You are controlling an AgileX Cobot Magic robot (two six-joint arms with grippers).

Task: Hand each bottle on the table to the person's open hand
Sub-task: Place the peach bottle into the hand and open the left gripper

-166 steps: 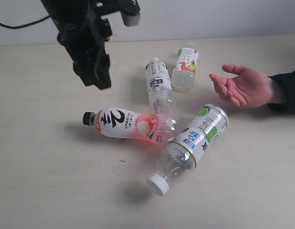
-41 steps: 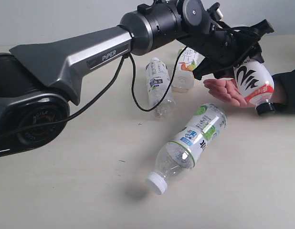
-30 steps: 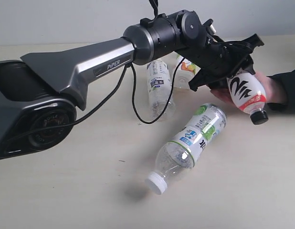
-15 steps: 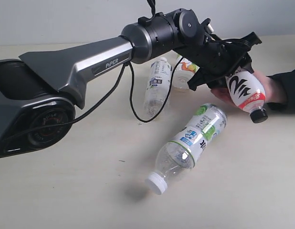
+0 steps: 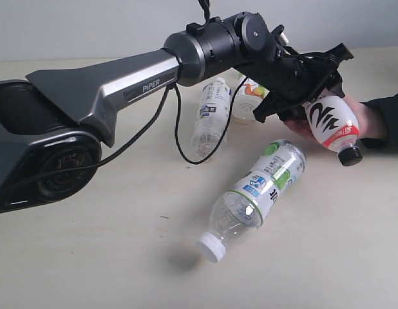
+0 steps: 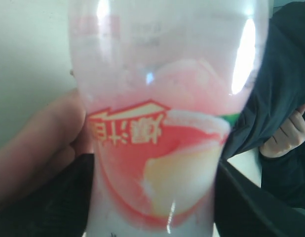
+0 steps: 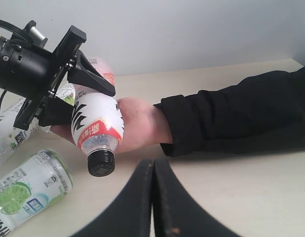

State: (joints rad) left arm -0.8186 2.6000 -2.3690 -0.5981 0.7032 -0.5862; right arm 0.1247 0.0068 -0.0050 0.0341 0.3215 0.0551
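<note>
My left gripper (image 5: 313, 90) (image 6: 152, 202) is shut on the pink bottle (image 5: 329, 121) (image 6: 157, 148) (image 7: 98, 123), holding it tilted with its black cap (image 5: 351, 156) downward. The bottle rests against the person's open hand (image 5: 294, 126) (image 7: 137, 123). On the table (image 5: 89, 257) lie the green-labelled white-capped bottle (image 5: 263, 183) (image 7: 24, 190), the blue-white labelled bottle (image 5: 208, 112) and the fruit-picture bottle (image 5: 249, 96). My right gripper (image 7: 152, 165) is shut on nothing, well above the table near the person's arm, and out of the exterior view.
The person's dark sleeve (image 5: 387, 119) (image 7: 231, 113) reaches in from the right edge. My left arm's grey link (image 5: 122, 77) spans the table from the left, with a black cable (image 5: 178, 132) hanging below it near the blue-white bottle.
The pink bottle, earlier lying on the table, has been carried right and lowered against the person's palm. The blue-white bottle has swung slightly. In the last half second almost nothing moves.
</note>
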